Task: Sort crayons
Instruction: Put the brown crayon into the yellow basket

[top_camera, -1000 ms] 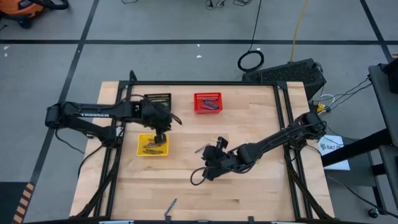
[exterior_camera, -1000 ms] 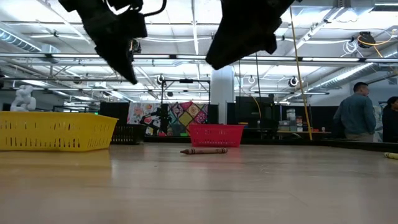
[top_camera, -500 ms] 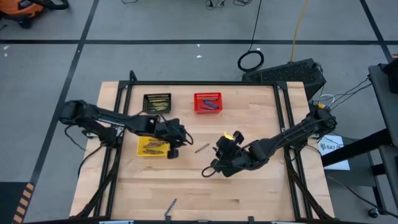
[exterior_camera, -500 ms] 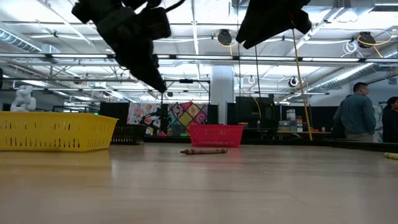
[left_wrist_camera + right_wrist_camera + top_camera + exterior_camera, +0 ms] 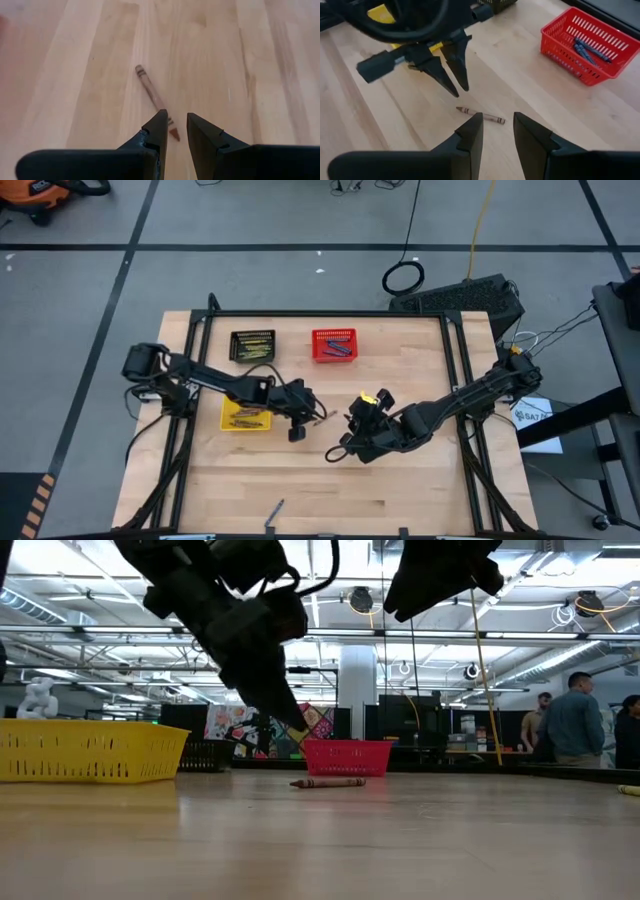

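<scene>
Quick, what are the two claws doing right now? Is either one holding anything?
Left gripper: open, holding nothing, hovering over the loose brown crayon on the wooden table.
Right gripper: open, holding nothing, hanging above the table near the same crayon.

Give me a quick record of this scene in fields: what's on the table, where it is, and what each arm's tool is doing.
loose crayon: brown crayon lying flat on the table, near the middle
left tool: left tool open, empty, poised just above the brown crayon
right tool: right tool open, empty, hanging over the table close by
yellow basket: yellow basket holds brownish crayons
red basket: red basket holds blue crayons
black basket: black basket at the far edge, holds yellow-green crayons
stray item: another small stick near the front edge
background: people standing in the room
</scene>
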